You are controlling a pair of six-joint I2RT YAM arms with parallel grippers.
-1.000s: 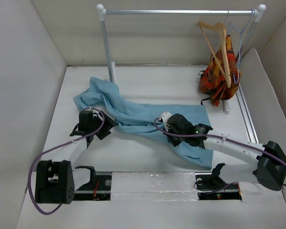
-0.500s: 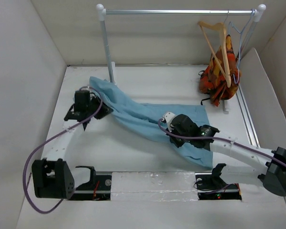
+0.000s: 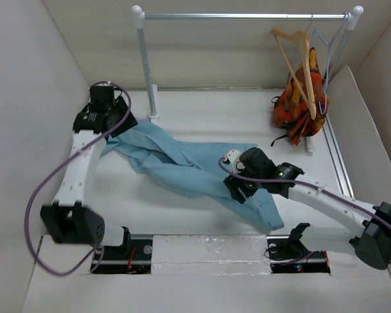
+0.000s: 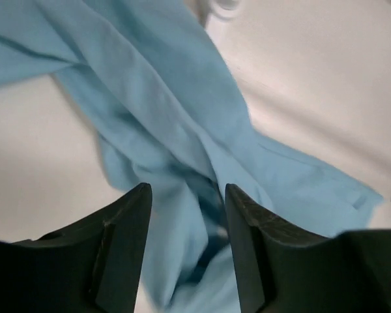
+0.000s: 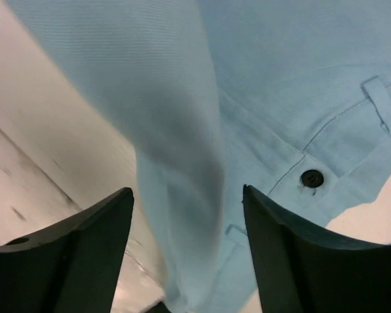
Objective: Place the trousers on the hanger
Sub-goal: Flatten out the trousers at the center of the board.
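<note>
From above, the trousers (image 3: 182,163) lie before the rail (image 3: 247,16), running from its left post rightward. The hanger (image 3: 300,65) hangs at the rail's right end.

Left wrist: the left gripper (image 4: 188,189) stands narrowly parted, with cloth in the gap.

Right wrist: the right gripper (image 5: 188,192) gapes wide, straddling a fold.

One pair of trousers (image 3: 182,163), one wooden hanger (image 3: 308,78) (plus one wire hanger (image 3: 326,72)), one patterned garment (image 3: 293,107)

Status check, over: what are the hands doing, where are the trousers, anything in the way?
Both open: left gripper over a leg, right gripper over the waistband. The trousers sprawled on the table. The hanger on the rail, orange garment crowding it.
</note>
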